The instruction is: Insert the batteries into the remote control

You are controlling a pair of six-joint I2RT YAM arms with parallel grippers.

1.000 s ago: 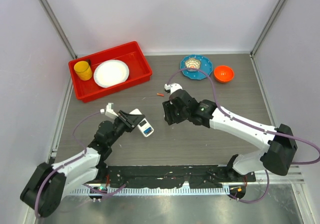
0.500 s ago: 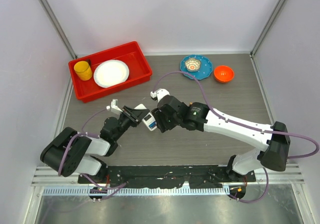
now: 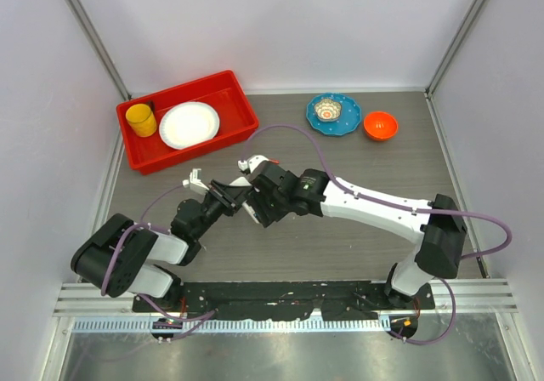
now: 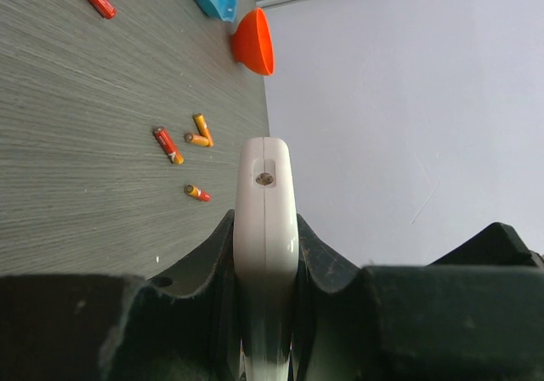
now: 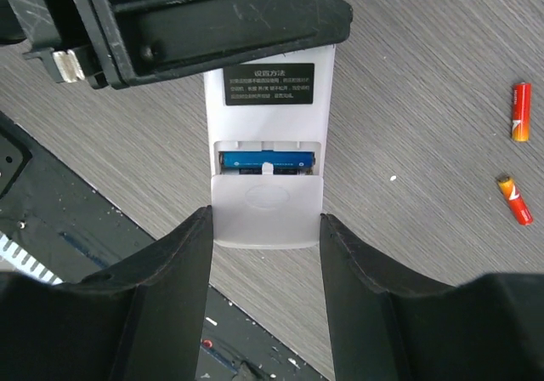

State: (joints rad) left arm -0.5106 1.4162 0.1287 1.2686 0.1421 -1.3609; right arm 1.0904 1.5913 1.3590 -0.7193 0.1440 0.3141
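Note:
The remote control (image 5: 268,117) shows its white back, with a dark label and an open battery bay. One blue battery (image 5: 268,160) lies in the bay. My left gripper (image 4: 265,219) is shut on the remote (image 4: 265,185), seen edge-on in the left wrist view. My right gripper (image 5: 265,215) holds a small white cover piece (image 5: 268,207) by its sides, against the bay's lower edge. Several orange-red batteries (image 4: 168,145) lie loose on the table, two of them (image 5: 521,110) to the right of the remote. From above, both grippers (image 3: 242,198) meet at mid-table.
A red tray (image 3: 194,156) at the back left holds a yellow cup (image 3: 141,119) and a white plate (image 3: 189,124). A blue plate (image 3: 344,119) with a small bowl and an orange bowl (image 3: 380,125) stand at the back right. The black base rail (image 5: 51,219) runs along the near edge.
My right gripper has swung left from mid-table, carrying the cover, to the remote. The left arm has moved only slightly and holds the remote up under it.

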